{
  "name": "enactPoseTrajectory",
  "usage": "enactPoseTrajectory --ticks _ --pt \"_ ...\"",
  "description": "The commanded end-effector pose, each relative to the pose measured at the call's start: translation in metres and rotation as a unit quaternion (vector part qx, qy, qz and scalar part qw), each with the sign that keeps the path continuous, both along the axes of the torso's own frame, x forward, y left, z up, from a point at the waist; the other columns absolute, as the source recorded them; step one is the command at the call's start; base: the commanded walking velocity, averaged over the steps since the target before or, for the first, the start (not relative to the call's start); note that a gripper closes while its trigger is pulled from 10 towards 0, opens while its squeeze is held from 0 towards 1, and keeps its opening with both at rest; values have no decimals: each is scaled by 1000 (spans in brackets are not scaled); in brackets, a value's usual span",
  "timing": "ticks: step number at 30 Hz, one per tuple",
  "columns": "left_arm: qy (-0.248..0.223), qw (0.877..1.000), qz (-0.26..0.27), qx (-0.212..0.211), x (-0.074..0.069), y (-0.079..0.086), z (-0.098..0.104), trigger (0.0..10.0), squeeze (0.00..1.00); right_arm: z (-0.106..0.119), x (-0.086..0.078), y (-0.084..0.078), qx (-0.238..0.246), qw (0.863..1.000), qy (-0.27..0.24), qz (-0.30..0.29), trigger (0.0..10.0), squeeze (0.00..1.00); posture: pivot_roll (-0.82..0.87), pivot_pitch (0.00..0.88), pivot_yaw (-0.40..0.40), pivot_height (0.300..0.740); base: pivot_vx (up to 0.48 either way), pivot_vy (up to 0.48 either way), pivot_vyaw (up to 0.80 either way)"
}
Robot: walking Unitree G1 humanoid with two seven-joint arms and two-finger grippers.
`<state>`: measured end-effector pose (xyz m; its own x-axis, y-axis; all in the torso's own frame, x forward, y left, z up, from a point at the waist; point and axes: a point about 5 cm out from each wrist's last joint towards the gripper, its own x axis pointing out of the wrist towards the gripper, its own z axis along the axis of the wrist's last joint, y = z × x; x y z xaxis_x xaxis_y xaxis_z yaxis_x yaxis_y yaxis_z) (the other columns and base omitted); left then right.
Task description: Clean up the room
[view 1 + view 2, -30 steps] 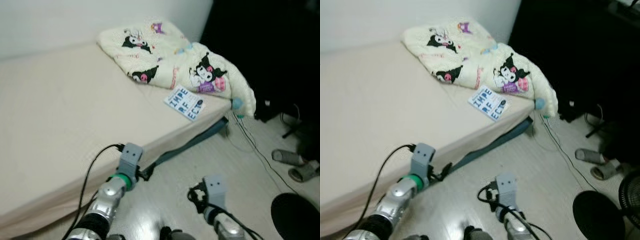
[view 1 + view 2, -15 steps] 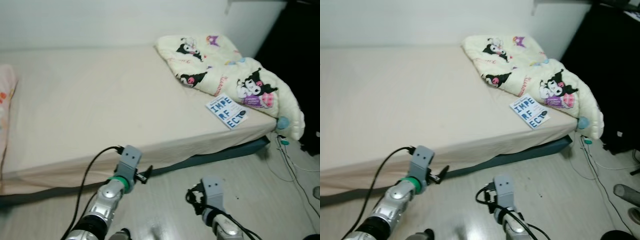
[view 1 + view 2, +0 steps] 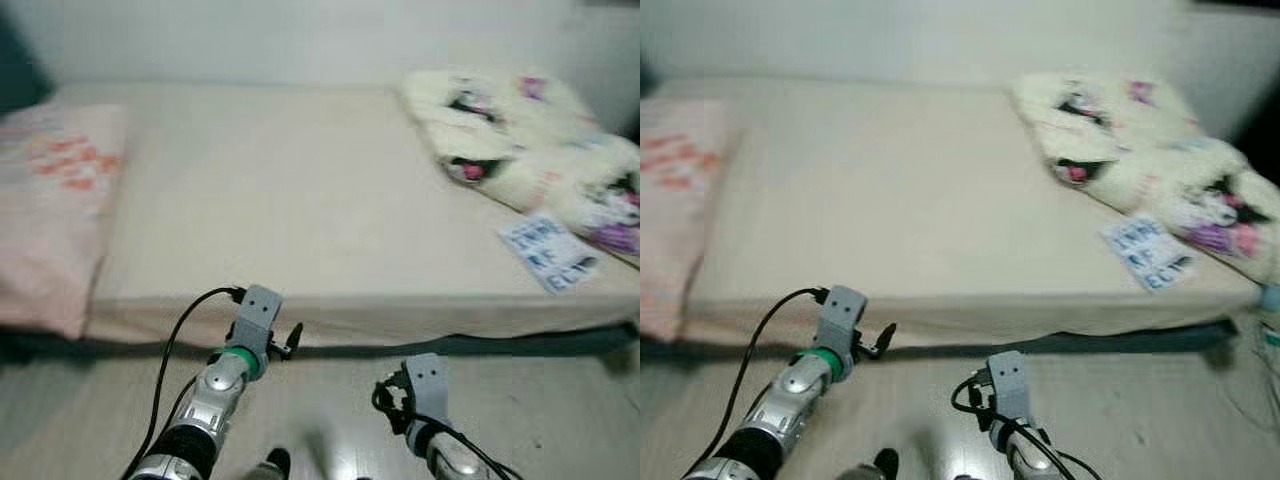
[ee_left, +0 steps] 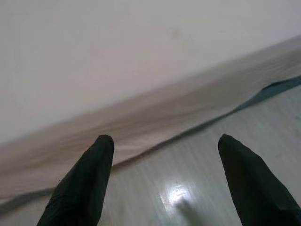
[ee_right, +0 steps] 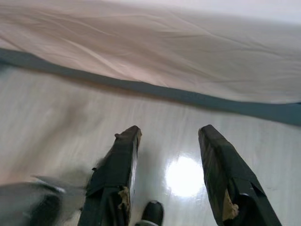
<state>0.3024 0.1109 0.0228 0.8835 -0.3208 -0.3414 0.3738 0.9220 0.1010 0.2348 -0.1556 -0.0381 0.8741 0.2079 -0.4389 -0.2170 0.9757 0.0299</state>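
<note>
Beige bed (image 3: 300, 200) blurred; blanket (image 3: 520, 150) at 2 o'clock cut off, booklet (image 3: 548, 253) print unreadable, pink pillow (image 3: 50, 210) at 9. Left gripper (image 4: 162, 183) and right gripper (image 5: 169, 183) spread, empty, over floor (image 5: 56, 117).

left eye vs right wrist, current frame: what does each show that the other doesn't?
Left eye alone: the top of the bed, a pink pillow at its left end, a cartoon-print blanket at its right end, a blue-and-white booklet beside the blanket, and both silver arms hanging low over the floor.

Right wrist alone: the right gripper up close, its two black fingers apart with nothing between them, over a bright glare on the floor.

Both: the bed's hanging sheet edge, the dark base strip under it, and pale glossy floor.
</note>
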Motion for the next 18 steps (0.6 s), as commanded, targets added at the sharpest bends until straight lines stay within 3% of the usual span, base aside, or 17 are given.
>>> enactPoseTrajectory --ticks 1,18 --pt "13 1000 -2 8 -4 2 -6 10000 0 -3 -2 2 1 1000 8 0 10000 0 10 71 -3 740 0 0 550" --pt "-3 1000 -8 5 -2 2 -2 10000 0 -4 -4 3 8 1000 12 -11 10000 0 7 79 0 740 0 0 0"
